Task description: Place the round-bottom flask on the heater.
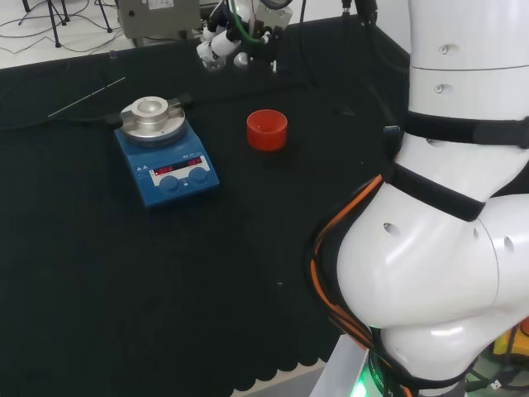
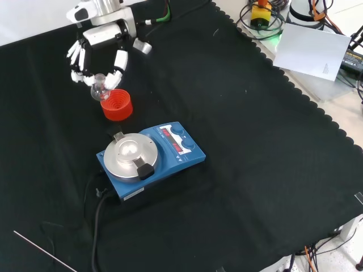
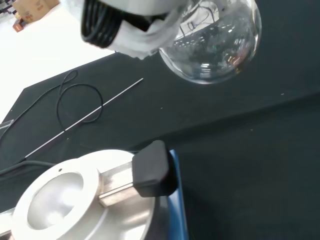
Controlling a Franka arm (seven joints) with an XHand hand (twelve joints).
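One clear glass round-bottom flask [image 2: 99, 89] hangs in the black and white hand [image 2: 97, 54], whose fingers [image 2: 119, 61] curl down around its neck and pinch it, so the bulb is left free below them; in the front view it is in the air just above and to the left of the red ribbed ring stand [image 2: 117, 105], apart from it, which suggests the lift is done and the carry is the step in hand. The blue heater with a round silver top plate [image 2: 148, 155] sits nearer the camera in that view, close to the stand but clear of it; its plate has a shallow dished centre, judged to be there to seat a round base that could not stand alone on flat cloth. A black clip-like block [image 2: 144, 169] rides on the plate's edge, so the bulb probably has to come down on the dish from above; a tilted neck could let it roll off. In the wrist view the bulb [image 3: 212, 42] hangs over the black cloth tabletop [image 3: 250, 150], off to one side of the dish [image 3: 55, 200]; a thin metal rod [image 3: 85, 117] and a black cable [image 3: 80, 100] lie beyond, well away.
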